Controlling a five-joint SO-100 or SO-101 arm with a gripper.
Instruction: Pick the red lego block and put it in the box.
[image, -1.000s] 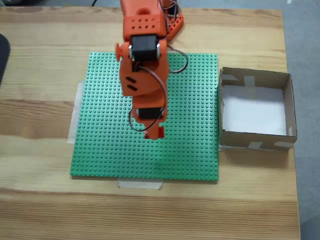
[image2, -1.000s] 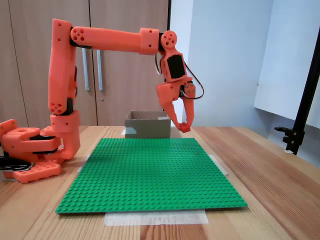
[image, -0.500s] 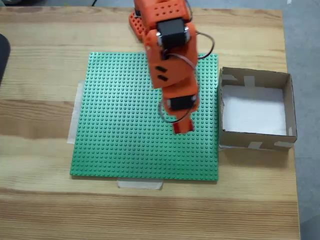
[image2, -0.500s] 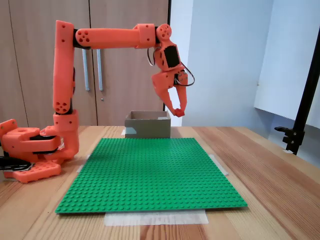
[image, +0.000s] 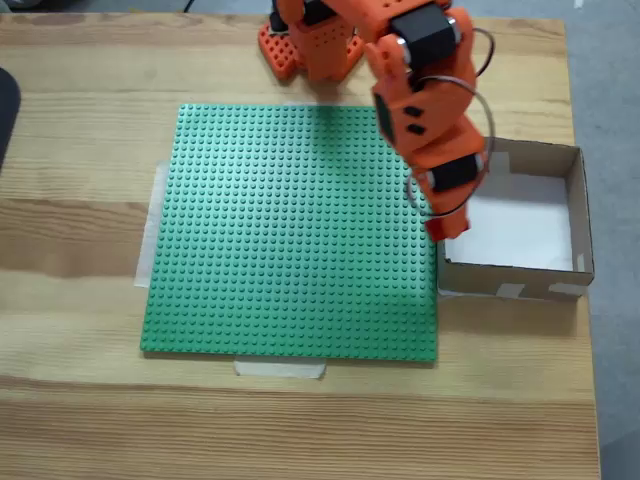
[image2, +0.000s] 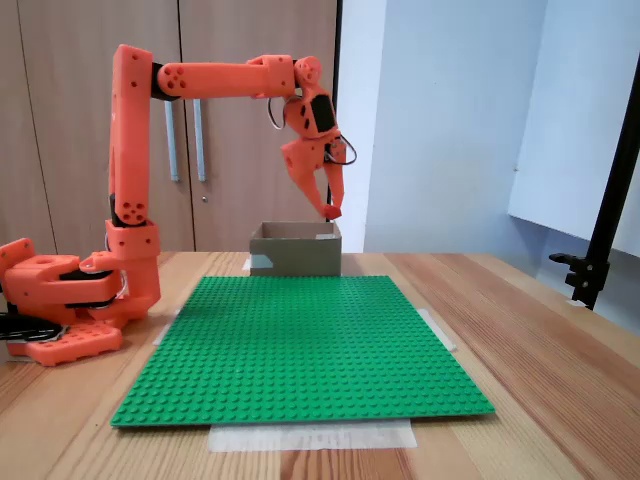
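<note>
The red lego block (image: 449, 226) is pinched at the tips of my orange gripper (image: 446, 221), which is shut on it. From above, the brick hangs over the left wall of the box (image: 510, 280), a shallow brown cardboard square with a white bottom. In the side-on fixed view, the gripper (image2: 329, 210) holds the red lego block (image2: 331, 213) a little above the top rim of the box (image2: 295, 258), clear of the cardboard.
A large green studded baseplate (image: 280, 240), taped down, covers the table's middle and also shows in the side-on view (image2: 300, 340). The arm's base (image: 305, 45) stands beyond it. The table's right edge runs just past the box. A black stand (image2: 600, 230) rises at the right.
The arm has swung from over the middle of the baseplate to the box's left wall, carrying the red brick. It also rose and moved farther back in the side-on view.
</note>
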